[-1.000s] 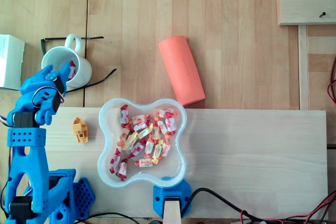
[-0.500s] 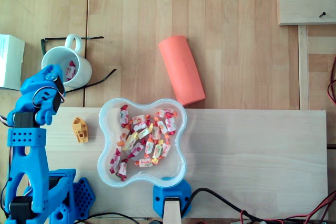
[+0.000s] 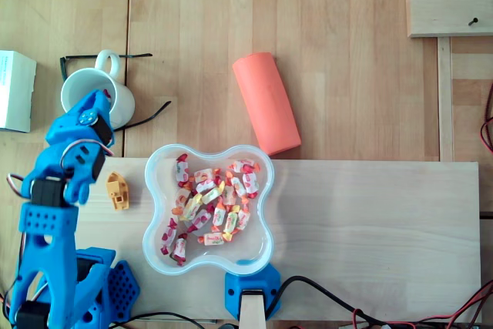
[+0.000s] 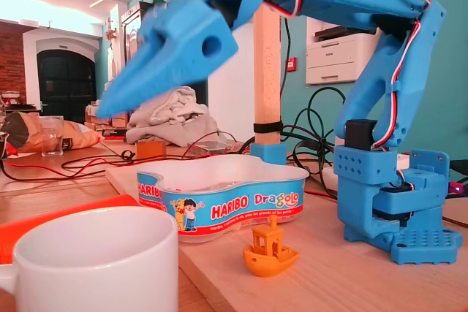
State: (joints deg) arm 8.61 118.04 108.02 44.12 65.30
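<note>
Hovering over the white mug (image 3: 79, 87), the blue claw (image 4: 115, 101) looks pressed together; the candy tub (image 4: 219, 206) reads HARIBO Dragolo.

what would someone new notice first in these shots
The bright blue arm grabs the eye, its pincer hanging by the white mug at the overhead view's left. Next comes the clear Haribo tub of wrapped sweets mid-table, a small orange toy boat beside it.
</note>
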